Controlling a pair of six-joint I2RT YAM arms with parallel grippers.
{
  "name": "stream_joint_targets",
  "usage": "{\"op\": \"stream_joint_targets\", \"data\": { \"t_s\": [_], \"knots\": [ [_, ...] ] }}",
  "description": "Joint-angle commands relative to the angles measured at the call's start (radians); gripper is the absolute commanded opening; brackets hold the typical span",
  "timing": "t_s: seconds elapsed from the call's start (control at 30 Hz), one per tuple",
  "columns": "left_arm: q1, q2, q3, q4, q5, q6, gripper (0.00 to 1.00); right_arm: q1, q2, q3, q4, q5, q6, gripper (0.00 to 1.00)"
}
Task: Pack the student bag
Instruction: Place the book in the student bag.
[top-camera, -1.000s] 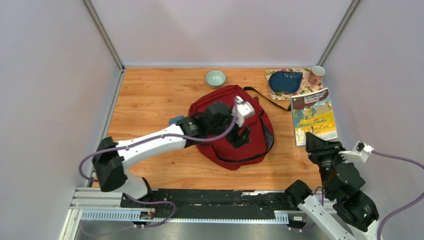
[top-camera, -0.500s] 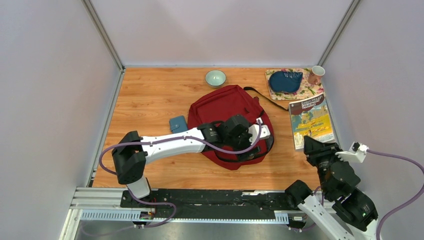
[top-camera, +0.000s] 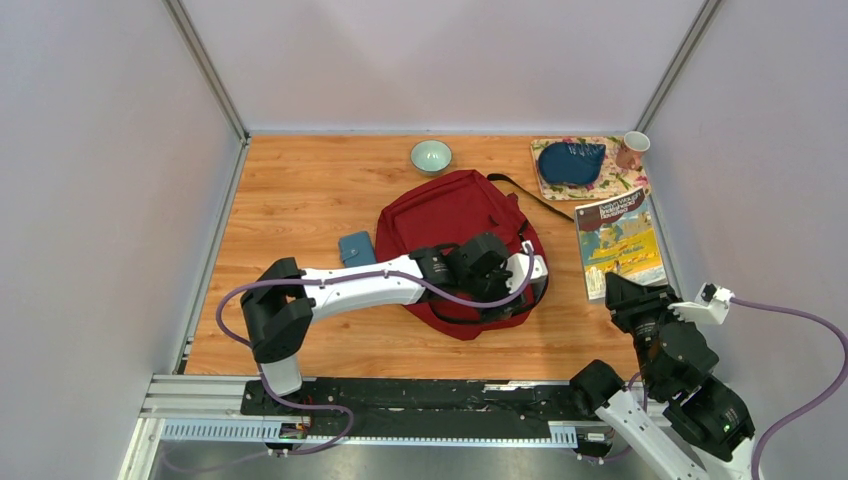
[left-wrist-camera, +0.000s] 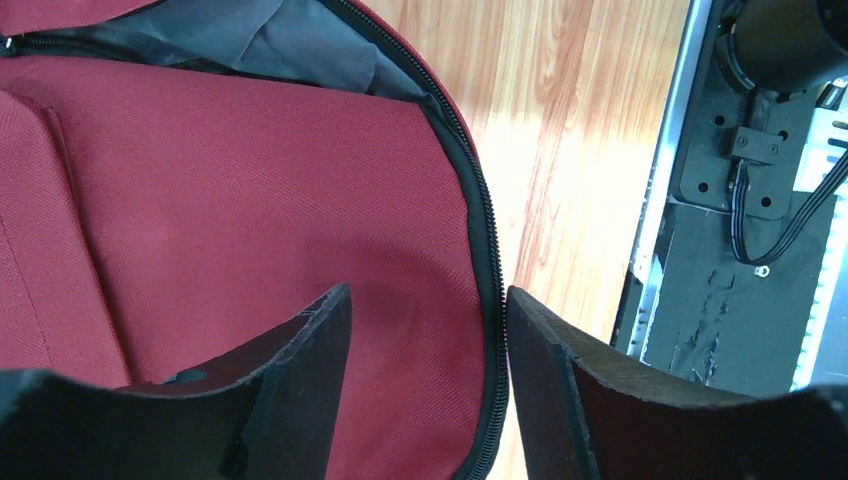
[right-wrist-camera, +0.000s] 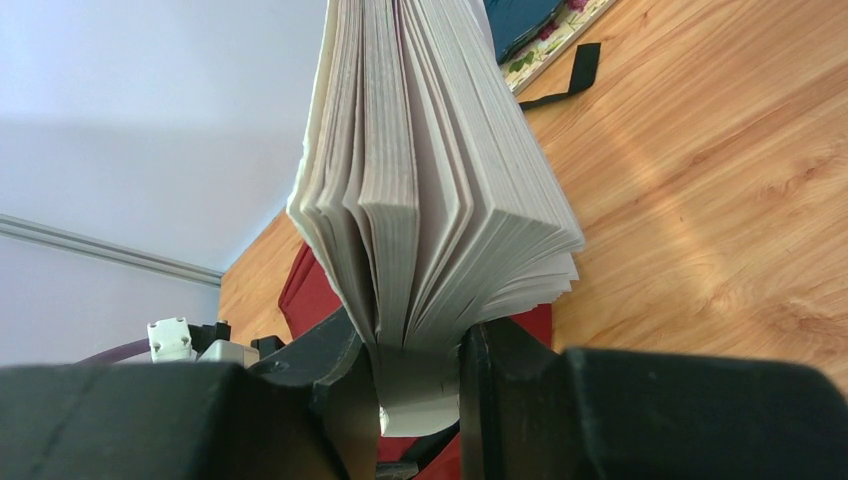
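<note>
The dark red student bag (top-camera: 450, 205) lies in the middle of the table. In the left wrist view its red fabric (left-wrist-camera: 220, 200), black zipper (left-wrist-camera: 490, 250) and grey lining (left-wrist-camera: 250, 40) show. My left gripper (top-camera: 488, 292) is open just above the bag's near right edge, its jaws astride the zipper edge (left-wrist-camera: 428, 300), holding nothing. My right gripper (top-camera: 622, 290) is shut on the near end of a paperback book (top-camera: 620, 240) and holds it tilted off the table. In the right wrist view the fanned pages (right-wrist-camera: 440, 180) rise from the jaws (right-wrist-camera: 418, 350), with the bag (right-wrist-camera: 310, 290) behind.
A pale green bowl (top-camera: 431, 156) stands behind the bag. A dark blue pouch (top-camera: 570, 162) lies on a floral mat (top-camera: 625, 182) at the back right, with a mug (top-camera: 632, 149) beside it. A small blue wallet (top-camera: 355, 247) lies left of the bag. Walls enclose the table.
My left gripper has swung from over the bag's middle down to its near right edge. My right gripper has held the book almost still.
</note>
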Motion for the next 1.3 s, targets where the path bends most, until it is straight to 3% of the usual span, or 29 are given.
{"op": "stream_joint_targets", "data": {
  "t_s": [0.0, 0.07, 0.17, 0.3, 0.33, 0.4, 0.43, 0.6, 0.83, 1.27],
  "knots": [
    [-0.006, 0.013, 0.04, 0.011, -0.011, 0.015, 0.61, -0.001, 0.006, 0.012, 0.121, 0.014, 0.017, 0.0],
    [-0.006, 0.015, 0.04, 0.008, -0.024, 0.019, 0.51, 0.001, 0.008, 0.011, 0.121, 0.011, 0.018, 0.0],
    [-0.006, 0.021, 0.04, 0.0, -0.03, 0.021, 0.48, -0.001, 0.012, 0.008, 0.123, 0.008, 0.021, 0.0],
    [-0.004, 0.03, 0.042, -0.006, -0.036, 0.024, 0.31, 0.001, 0.017, 0.008, 0.123, 0.005, 0.025, 0.0],
    [-0.006, 0.03, 0.043, -0.008, -0.039, 0.022, 0.21, 0.001, 0.017, 0.008, 0.121, 0.005, 0.023, 0.0],
    [-0.006, 0.031, 0.046, -0.008, -0.045, 0.021, 0.12, -0.001, 0.016, 0.008, 0.123, 0.002, 0.023, 0.0],
    [-0.006, 0.031, 0.046, -0.008, -0.054, 0.021, 0.0, 0.001, 0.016, 0.008, 0.123, 0.004, 0.025, 0.0],
    [-0.006, 0.008, 0.043, -0.008, -0.142, 0.012, 0.0, 0.001, 0.017, 0.011, 0.115, -0.006, 0.02, 0.0],
    [-0.001, -0.106, -0.003, 0.047, -0.394, 0.001, 0.0, 0.001, 0.032, 0.032, 0.065, -0.019, -0.002, 0.0],
    [0.166, -0.387, -0.105, 0.198, -0.455, -0.221, 0.0, 0.001, 0.138, 0.084, -0.007, -0.179, -0.078, 0.0]
  ]
}}
